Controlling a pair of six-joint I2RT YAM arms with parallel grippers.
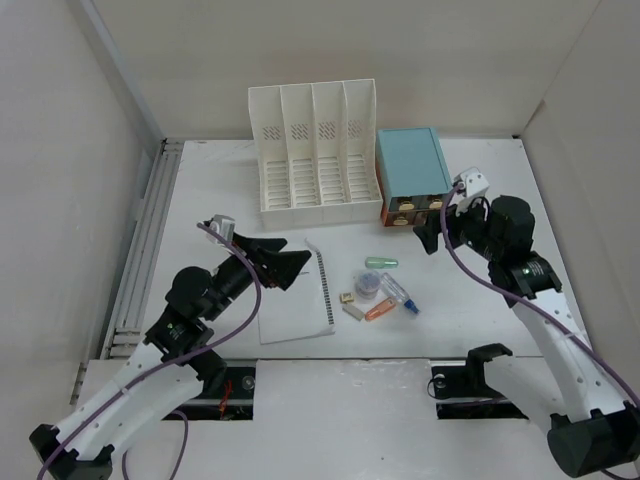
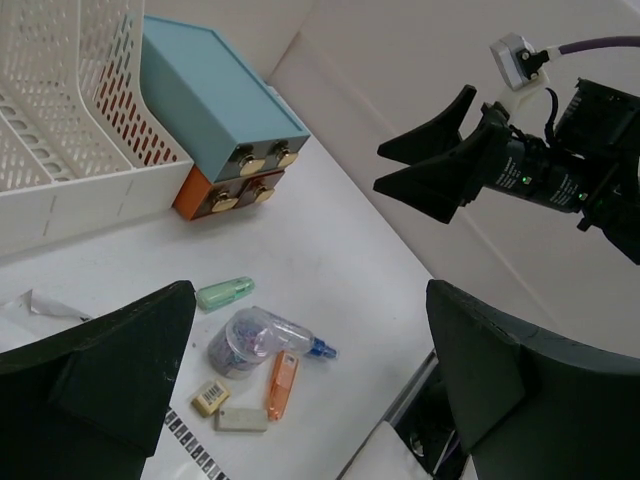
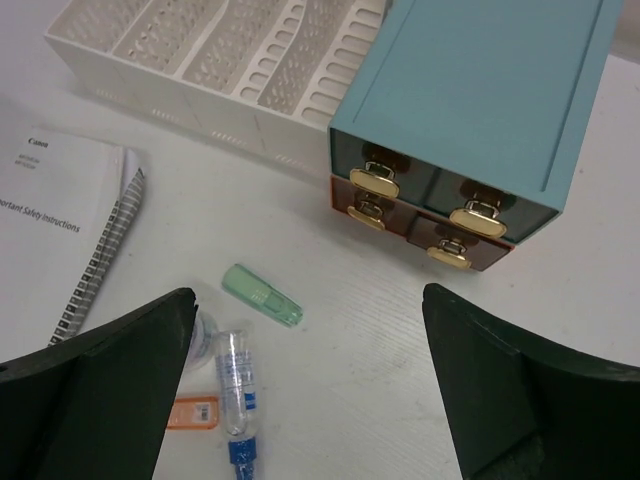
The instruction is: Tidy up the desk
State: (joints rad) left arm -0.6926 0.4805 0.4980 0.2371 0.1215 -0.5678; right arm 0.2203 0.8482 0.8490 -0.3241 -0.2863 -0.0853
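Two arms, both sets of jaws spread wide, nothing between them. We read directions off the top view, with 12 o'clock pointing away from the bases.

- The desk [image 1: 210, 190] filled the walled white bay ahead of the bases, with a grey rail [image 1: 140, 250] along its 9 o'clock edge.
- The left gripper [image 1: 292, 255] sat nearest, at about 9 o'clock on the desk, fingers pointing toward 3. Its tips overlapped the far-right corner of a spiral-bound booklet [image 1: 297, 295] in that view. It was well above the page.
- The booklet lay flat with its spiral along the 3 o'clock side.
- Small clutter lay at 3 o'clock from the booklet, near the desk centre:
  - Nearest us were a white block [image 1: 355, 312] and an orange flat piece [image 1: 378, 310].
  - A small tan block [image 1: 346, 297] sat just beyond the white one.
  - A clear bottle [image 1: 398, 296] with a blue cap lay on its side, just beside a round clear tub [image 1: 368, 284] of coloured bits.
  - A pale green capsule [image 1: 381, 263] lay farthest, at 12 o'clock from the tub and apart from it.
- The right gripper [image 1: 438, 222] hung at 2 o'clock from the clutter, pointing toward 9, just in front of the drawer fronts.
- The light-blue drawer box [image 1: 413, 165] showed four brass-handled drawers, two teal over two orange.
- The white slotted file rack [image 1: 318, 150] stood farthest, at 9 o'clock from the box and right beside it. We couldn't tell if they touched.
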